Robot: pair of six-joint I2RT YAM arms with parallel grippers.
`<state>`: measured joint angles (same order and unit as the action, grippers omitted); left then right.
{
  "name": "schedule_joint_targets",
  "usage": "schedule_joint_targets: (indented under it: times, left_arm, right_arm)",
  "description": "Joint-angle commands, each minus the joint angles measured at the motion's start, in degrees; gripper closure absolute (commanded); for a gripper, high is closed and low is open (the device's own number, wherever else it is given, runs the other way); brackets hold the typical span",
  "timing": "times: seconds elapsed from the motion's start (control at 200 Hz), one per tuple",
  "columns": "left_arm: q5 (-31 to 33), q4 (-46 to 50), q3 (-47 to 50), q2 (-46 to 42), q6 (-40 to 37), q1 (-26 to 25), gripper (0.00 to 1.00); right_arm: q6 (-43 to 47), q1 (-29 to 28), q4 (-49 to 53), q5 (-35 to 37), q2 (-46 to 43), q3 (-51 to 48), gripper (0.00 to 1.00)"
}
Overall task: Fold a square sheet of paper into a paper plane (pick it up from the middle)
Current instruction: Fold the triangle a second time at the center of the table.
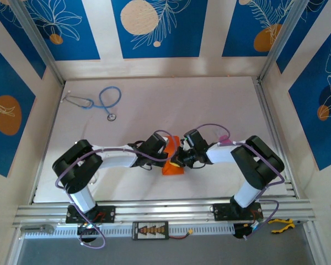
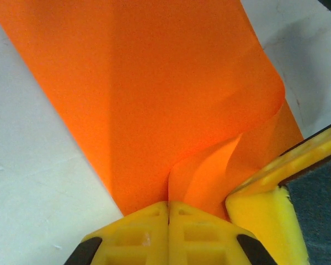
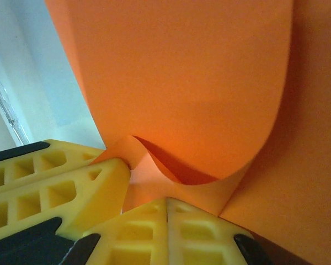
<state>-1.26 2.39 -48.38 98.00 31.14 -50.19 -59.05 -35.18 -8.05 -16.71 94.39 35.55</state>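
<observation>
The square sheet of paper is at about 6 o'clock on the desk, near the front edge, between the two wrists that meet there and well apart from the stethoscope at 10 o'clock. Whether it rests on the desk or hangs just above it cannot be told. The left gripper reaches in from 9 o'clock with its jaws pressed together on the sheet, the orange running straight into the seam between them. The right gripper reaches in from 3 o'clock and is likewise clamped on the paper, just beside the other. Next to the two pinches a flap bends over in a soft, uncreased roll, so the step in hand looks like laying one fold over, with most of the plane not yet made. Since both grips sit close together near the middle, the far part of the sheet is probably free to swing. Doing this well likely means moving the two wrists as one, lining the flap's edge up squarely, and setting it flat on the desk before pressing the roll into a sharp crease from the pinched part outward. Pulling the grips apart could tear such thin paper, and twisting could wrinkle it.
</observation>
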Motion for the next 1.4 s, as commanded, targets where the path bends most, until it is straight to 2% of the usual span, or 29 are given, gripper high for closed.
schedule_joint_targets:
  times: [0.0,0.21,0.32,0.625,0.71,0.87,1.005,1.251,1.396]
  left_arm:
    - [-0.1,1.6,-0.3,0.4,-0.2,0.2,1.0]
    - [0.0,1.9,-0.4,0.3,-0.1,0.3,1.0]
    - [0.0,2.0,-0.3,0.3,0.0,0.2,1.0]
    - [0.1,2.4,-0.2,0.1,-0.1,0.3,1.0]
    - [0.2,2.6,-0.1,0.0,-0.3,0.3,1.0]
    - [0.5,2.8,0.0,-0.3,-0.4,0.3,1.0]
    - [0.4,2.7,-0.1,-0.4,-0.4,0.3,1.0]
    - [0.3,2.7,0.1,-0.4,-0.5,0.3,1.0]
    - [0.5,2.6,0.9,-0.8,-0.5,0.3,1.0]
  right_arm:
    - [0.2,0.6,2.5,-0.6,-2.6,0.7,1.0]
    - [3.2,3.4,6.6,-0.3,-5.1,4.6,1.0]
    - [3.8,4.8,5.6,-1.5,-3.0,4.5,1.0]
    - [3.0,4.9,7.5,2.9,4.6,3.8,1.0]
    - [3.2,5.0,9.0,3.7,3.5,4.2,1.0]
    - [4.9,5.7,8.9,1.2,-0.9,6.1,1.0]
    - [6.3,7.2,8.1,-0.2,-0.7,7.3,1.0]
    - [6.5,9.0,8.1,4.6,4.7,4.2,1.0]
    - [6.0,10.2,7.1,6.3,3.9,2.8,1.0]
